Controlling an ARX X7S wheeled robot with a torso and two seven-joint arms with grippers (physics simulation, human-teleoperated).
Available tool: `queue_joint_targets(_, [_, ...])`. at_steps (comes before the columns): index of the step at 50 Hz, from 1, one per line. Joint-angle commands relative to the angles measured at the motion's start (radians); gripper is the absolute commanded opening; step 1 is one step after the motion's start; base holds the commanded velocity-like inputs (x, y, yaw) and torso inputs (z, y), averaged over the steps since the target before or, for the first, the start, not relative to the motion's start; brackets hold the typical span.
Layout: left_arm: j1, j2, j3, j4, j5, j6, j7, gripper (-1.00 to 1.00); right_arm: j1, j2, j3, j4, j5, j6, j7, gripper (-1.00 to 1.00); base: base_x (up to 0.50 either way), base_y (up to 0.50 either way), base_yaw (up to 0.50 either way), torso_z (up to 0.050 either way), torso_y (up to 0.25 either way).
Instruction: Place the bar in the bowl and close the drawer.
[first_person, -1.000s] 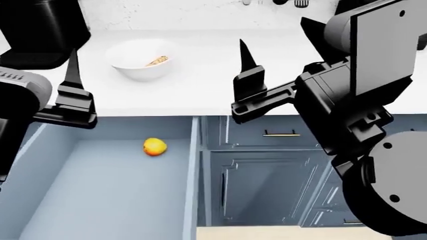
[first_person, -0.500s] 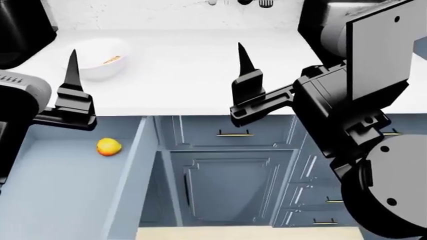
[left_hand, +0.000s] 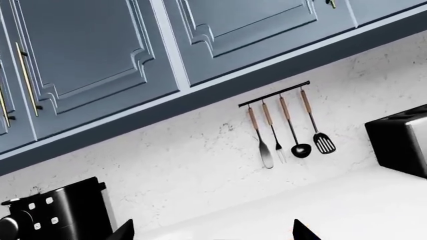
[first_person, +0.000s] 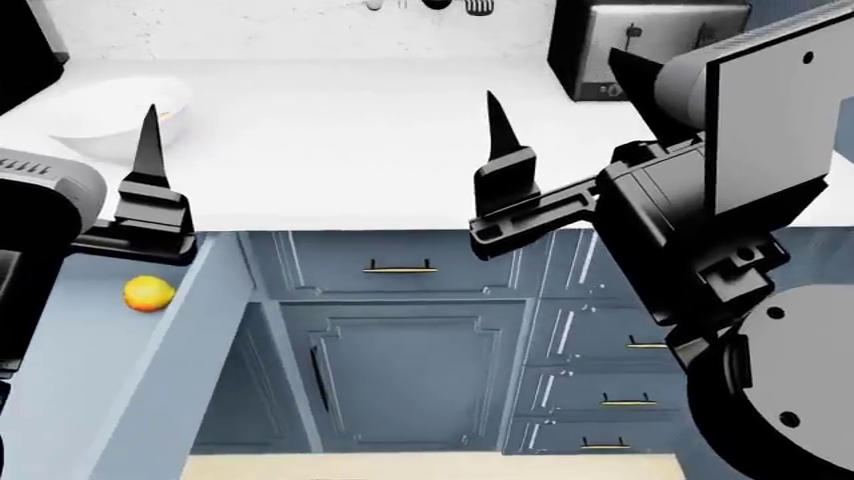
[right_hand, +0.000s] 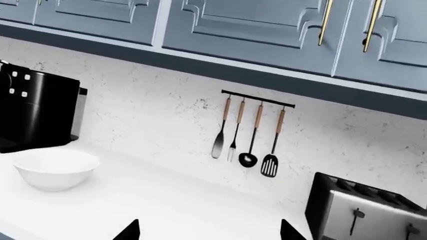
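The whole scene is sliding leftward in the head view compared with a moment ago: the glossy white bowl (first_person: 100, 118) is now sitting near the left edge of the white countertop (first_person: 360, 150), and the round yellow-orange fruit (first_person: 148, 292) is lying close to the frame's left side inside the open blue-grey drawer (first_person: 174, 340). The tan bar (first_person: 166, 113) is now out of sight. A black-and-silver toaster (first_person: 647, 45) is coming into view at the back right. Both arms are hovering above the counter's front edge, well apart, with bare counter between them. The left gripper (left_hand: 212, 231) and right gripper (right_hand: 208, 229) are spread wide, holding nothing. Panelled cabinet doors (first_person: 387, 375) are facing open floor below.
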Motion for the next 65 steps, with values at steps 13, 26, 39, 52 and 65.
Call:
queue_joint_targets(13, [0.064,0.012,0.020,-0.005,0.080,0.049,0.021,1.00,-0.045,0.038,0.004,-0.050,-0.079,-0.035,-0.007,1.00,0.01,0.00,0.50,0.000,0.000])
queue_joint_targets(26, [0.053,0.011,0.026,-0.005,0.073,0.050,0.016,1.00,-0.050,0.019,0.003,-0.038,-0.091,-0.032,-0.026,1.00,0.06,0.01,0.50,0.000,0.000])
queue_joint_targets(39, [0.096,0.021,0.033,-0.009,0.112,0.086,0.027,1.00,-0.058,0.008,0.002,-0.030,-0.115,-0.027,-0.021,1.00,0.07,0.01,0.50,0.000,0.000])
queue_joint_targets(52, [0.126,0.038,0.045,-0.019,0.149,0.121,0.039,1.00,-0.082,-0.005,-0.001,-0.006,-0.146,-0.038,-0.027,1.00,0.07,0.02,0.50,0.000,0.000])
queue_joint_targets(65, [0.140,0.040,0.048,-0.022,0.160,0.138,0.042,1.00,-0.091,-0.033,-0.003,0.008,-0.163,-0.035,-0.032,1.00,0.07,0.02,0.50,0.000,0.000])
